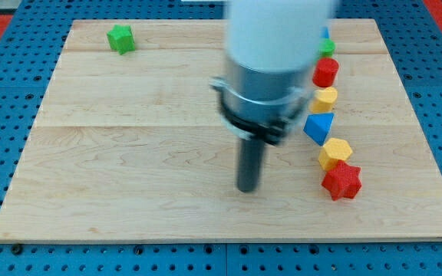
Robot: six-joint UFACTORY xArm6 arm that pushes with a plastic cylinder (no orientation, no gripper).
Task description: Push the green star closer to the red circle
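A broad white cylindrical arm housing [276, 31] meets a grey metal collar [263, 86] ringed by a black clamp band. Below it a straight dark rod narrows to my tip [247, 188].

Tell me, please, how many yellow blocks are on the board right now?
2. One yellow block sits in the column at the view's right, below the red circle; the other yellow block lies lower, just above the red star. The arm may hide more.
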